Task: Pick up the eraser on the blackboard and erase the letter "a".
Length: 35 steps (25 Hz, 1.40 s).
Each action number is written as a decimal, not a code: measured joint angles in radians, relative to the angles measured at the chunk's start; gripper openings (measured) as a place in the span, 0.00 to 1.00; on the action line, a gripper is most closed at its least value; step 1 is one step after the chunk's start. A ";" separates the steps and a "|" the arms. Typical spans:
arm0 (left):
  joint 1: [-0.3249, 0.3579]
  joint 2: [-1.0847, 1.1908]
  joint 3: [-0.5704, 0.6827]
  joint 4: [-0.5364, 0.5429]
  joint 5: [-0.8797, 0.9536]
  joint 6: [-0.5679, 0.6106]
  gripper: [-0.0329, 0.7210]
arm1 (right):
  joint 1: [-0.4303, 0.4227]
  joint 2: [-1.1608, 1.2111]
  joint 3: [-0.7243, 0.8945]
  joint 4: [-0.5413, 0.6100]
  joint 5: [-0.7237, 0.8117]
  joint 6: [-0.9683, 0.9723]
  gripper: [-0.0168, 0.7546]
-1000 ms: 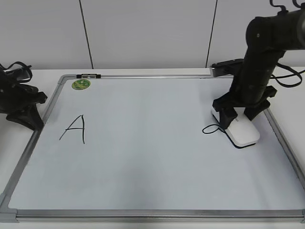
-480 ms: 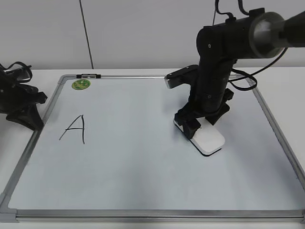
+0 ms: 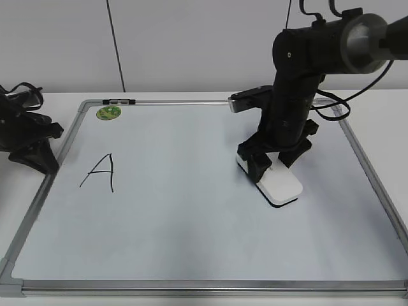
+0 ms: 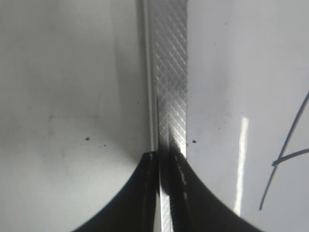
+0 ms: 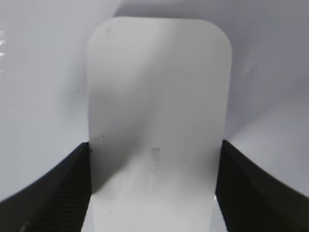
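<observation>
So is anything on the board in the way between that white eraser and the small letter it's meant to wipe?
No obstacle shows, but no small "a" shows either. The right end effector grips the eraser on the whiteboard; the only writing visible is the capital A, far left.

Bright, even light; wrist views perhaps defocused.

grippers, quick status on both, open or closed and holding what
Left gripper: shut, holding nothing, over the whiteboard frame.
Right gripper: shut on the eraser.
</observation>
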 joint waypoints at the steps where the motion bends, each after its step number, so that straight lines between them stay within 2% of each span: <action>1: 0.000 0.000 0.000 0.000 0.000 0.000 0.09 | -0.009 0.000 0.000 0.003 0.000 0.002 0.72; 13: 0.000 0.000 0.000 0.000 0.000 0.000 0.09 | -0.125 0.000 -0.002 -0.037 0.000 0.043 0.72; 21: 0.000 0.000 0.000 0.000 0.000 0.000 0.10 | -0.158 -0.019 -0.002 -0.066 0.024 0.045 0.72; 26: 0.000 0.000 0.000 0.000 0.000 0.000 0.10 | -0.164 -0.131 0.002 -0.093 0.077 0.045 0.72; 31: 0.000 0.000 0.000 0.000 0.000 0.000 0.10 | -0.175 -0.232 0.002 -0.082 0.134 0.051 0.72; 35: 0.000 0.000 0.000 0.000 0.000 0.000 0.10 | -0.236 -0.252 0.016 -0.031 0.143 0.054 0.72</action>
